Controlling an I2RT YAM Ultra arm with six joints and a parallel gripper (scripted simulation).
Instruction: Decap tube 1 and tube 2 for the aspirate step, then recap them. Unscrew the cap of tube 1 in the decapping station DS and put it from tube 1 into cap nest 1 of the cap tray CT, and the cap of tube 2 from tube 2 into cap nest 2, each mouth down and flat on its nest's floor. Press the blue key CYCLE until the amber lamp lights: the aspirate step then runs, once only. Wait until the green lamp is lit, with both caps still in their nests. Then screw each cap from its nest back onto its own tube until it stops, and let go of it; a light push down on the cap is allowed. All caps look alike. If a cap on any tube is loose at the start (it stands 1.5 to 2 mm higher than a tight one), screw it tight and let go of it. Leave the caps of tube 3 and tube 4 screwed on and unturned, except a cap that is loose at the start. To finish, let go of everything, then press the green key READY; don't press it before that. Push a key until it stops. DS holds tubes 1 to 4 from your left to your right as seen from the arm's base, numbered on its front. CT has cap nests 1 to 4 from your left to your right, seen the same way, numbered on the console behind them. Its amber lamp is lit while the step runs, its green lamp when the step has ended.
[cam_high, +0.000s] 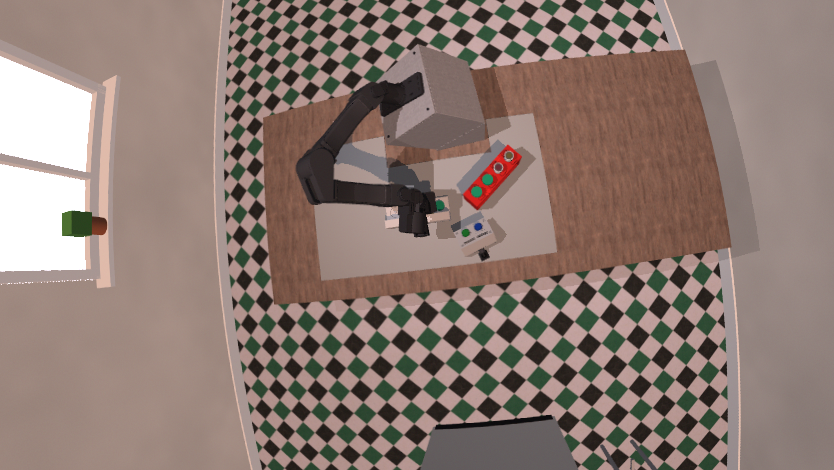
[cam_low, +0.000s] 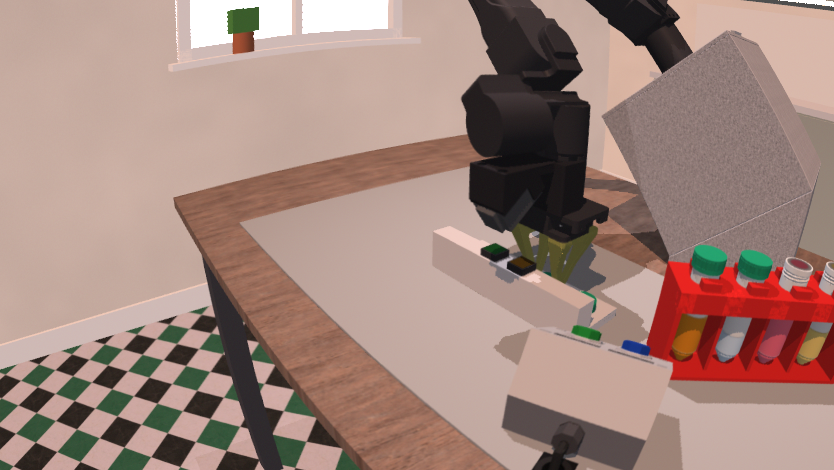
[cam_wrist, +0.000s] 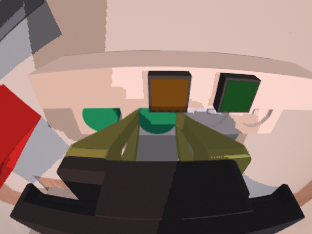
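My gripper (cam_wrist: 157, 115) is shut on a green cap (cam_wrist: 158, 124) and holds it low over the cap tray CT (cam_low: 525, 280), at the second nest from the left in the wrist view. I cannot tell whether the cap touches the nest floor. Another green cap (cam_wrist: 102, 117) lies in the nest to its left; it also shows in the top view (cam_high: 438, 204). The red decapping station DS (cam_low: 752, 326) holds two open tubes (cam_low: 797, 269) and two tubes with green caps (cam_low: 709, 259). The console's amber lamp (cam_wrist: 168, 93) and green lamp (cam_wrist: 238, 95) look dark.
The key box (cam_low: 589, 385) with the green key (cam_low: 585, 332) and the blue key (cam_low: 634, 347) stands near the table's front edge. A large grey block (cam_low: 717, 145), the arm's base mount, stands behind DS.
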